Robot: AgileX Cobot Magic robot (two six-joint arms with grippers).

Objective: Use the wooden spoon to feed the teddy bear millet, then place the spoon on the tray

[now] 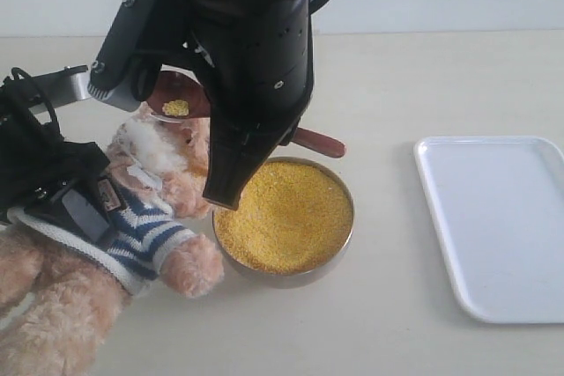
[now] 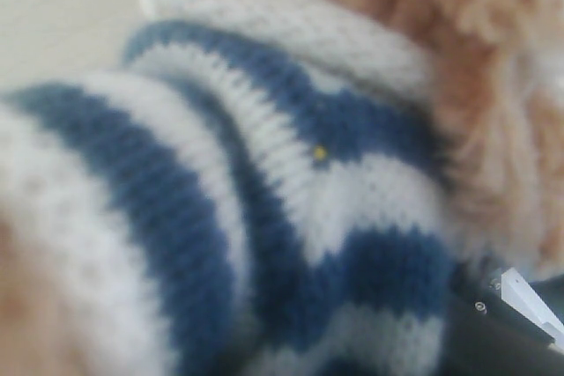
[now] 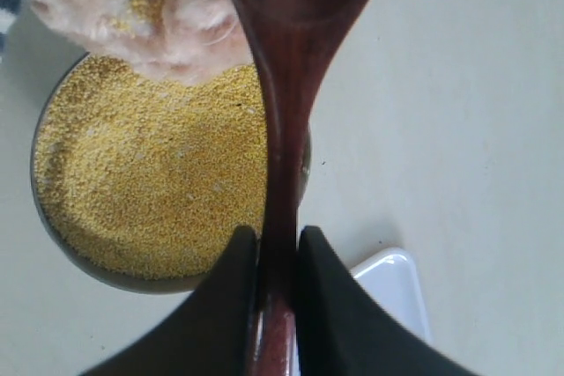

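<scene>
We find the wooden spoon (image 3: 286,121) held off the table. Its oval bowl carries a little millet (image 1: 176,107) and sits right at the white muzzle (image 1: 145,143) of the teddy bear (image 1: 132,226). A few grains cling to the muzzle fur.

The spoon's long axis runs from the bear's face back over the far rim of the metal bowl (image 1: 291,277), with the handle end pointing toward the tray (image 1: 493,217).

The right gripper (image 3: 276,237) is clenched on the slim handle, both fingers tight against it. The left gripper (image 1: 84,211) lies against the bear's striped shirt. Only one finger shows, so we cannot tell whether it is clenched on the bear.

The tray sits well apart from the metal bowl, on the right arm's side. We judge the feeding step to be in hand. The set-down that follows falls to the right arm: a carry roughly along the handle's own direction, with the spoon kept level so no grain spills.
</scene>
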